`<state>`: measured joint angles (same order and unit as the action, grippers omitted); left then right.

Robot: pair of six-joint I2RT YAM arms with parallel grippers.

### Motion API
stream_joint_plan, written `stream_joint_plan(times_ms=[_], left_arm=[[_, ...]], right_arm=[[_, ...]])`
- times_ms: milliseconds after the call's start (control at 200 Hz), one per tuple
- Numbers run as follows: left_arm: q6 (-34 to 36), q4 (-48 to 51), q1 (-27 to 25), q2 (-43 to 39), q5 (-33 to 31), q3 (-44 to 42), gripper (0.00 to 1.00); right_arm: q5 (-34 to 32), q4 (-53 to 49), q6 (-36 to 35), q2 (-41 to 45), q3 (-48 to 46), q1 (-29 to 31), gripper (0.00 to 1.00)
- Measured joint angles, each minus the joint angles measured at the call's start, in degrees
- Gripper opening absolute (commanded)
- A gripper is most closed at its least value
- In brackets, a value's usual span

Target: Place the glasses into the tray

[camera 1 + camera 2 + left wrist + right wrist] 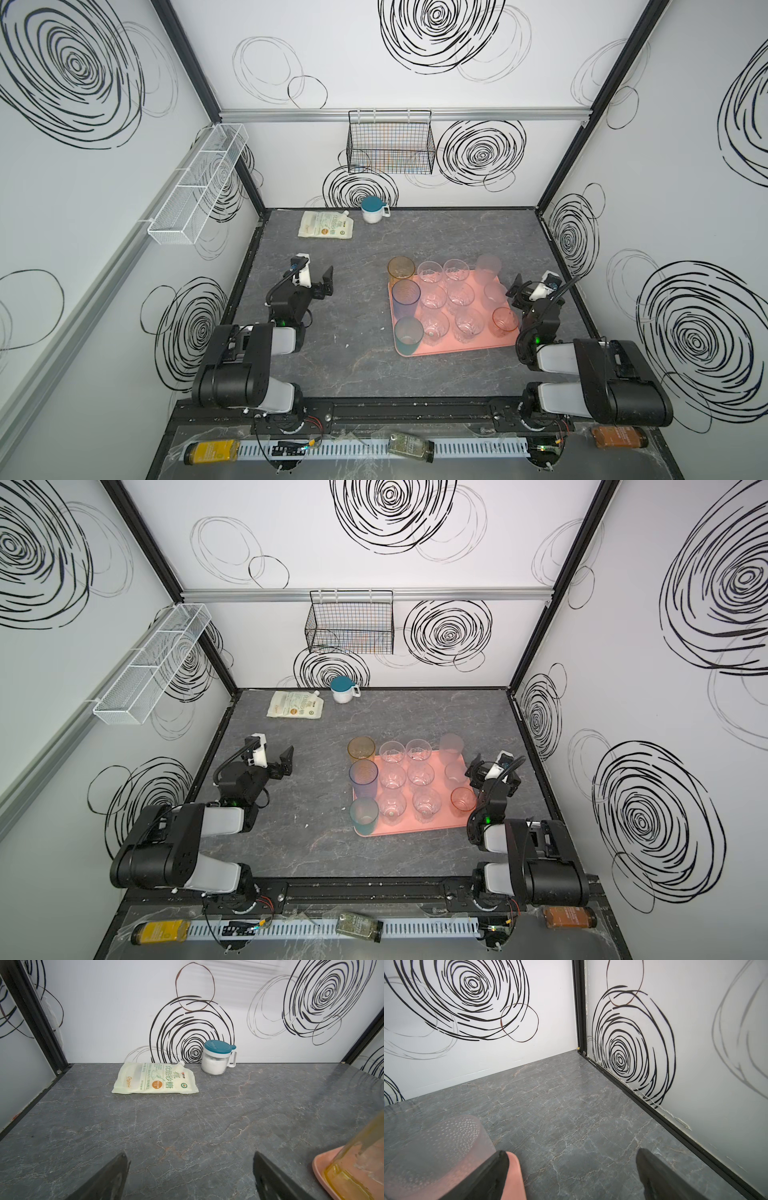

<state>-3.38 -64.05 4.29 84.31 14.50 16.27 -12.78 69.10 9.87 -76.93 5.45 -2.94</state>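
**Both my grippers open and empty; twelve glasses stand on the tray**

My left gripper (190,1158) is spread wide, with nothing between its two dark fingers. Below it is only bare grey table (187,1122). In both top views it hangs to the left of the tray, well apart from it.

My right gripper (572,1154) is also spread wide and holds nothing. It sits just beside the tray's right edge. In its wrist view one finger overlaps the tray's far right corner, and I cannot tell whether it touches.

The salmon-pink tray (449,348) lies flat on the right half of the table. The glasses (460,294) stand on it close together, in three rows of four.

- **Left column, far to near:** an amber glass (401,268), a blue glass (406,293) and a teal glass (409,331).
- **Two middle columns:** all clear.
- **Right column:** a frosted glass (488,264) at the far corner, another frosted one behind my right gripper, and a pink-tinted glass (505,320) nearest.

Farther out, near the back wall on the left, a pale pouch (326,225) lies flat. A white handled jar (372,210) with a teal lid stands just to its right.
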Motion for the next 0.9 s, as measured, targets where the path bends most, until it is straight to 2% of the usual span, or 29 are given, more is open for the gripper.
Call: stream_joint_plan(times_ms=[125, 205, 350, 695, 901], left_arm=[[0.63, -1.4, -0.76, -0.04, -0.68, -0.85, 0.96], [1.09, -5.77, -1.66, 0.42, -1.55, -3.52, 0.96], [1.29, -9.53, -1.68, 2.05, -1.6, -6.69, 0.96], [1.29, -14.14, -1.66, 2.05, -1.57, -6.95, 0.96], [1.29, -14.12, -1.68, 2.05, -1.66, -7.02, 0.96]], right_arm=[[0.17, 0.98, -0.07, 0.09, -0.5, 0.04, 1.0], [1.33, 2.12, -0.72, 0.02, -1.11, 0.07, 1.0], [1.86, 9.84, -2.23, -3.96, -4.28, 1.14, 1.0], [0.61, 10.08, -1.95, -3.58, -4.17, 1.38, 1.0], [0.83, 6.88, -1.01, -3.98, -0.76, 0.11, 1.0]])
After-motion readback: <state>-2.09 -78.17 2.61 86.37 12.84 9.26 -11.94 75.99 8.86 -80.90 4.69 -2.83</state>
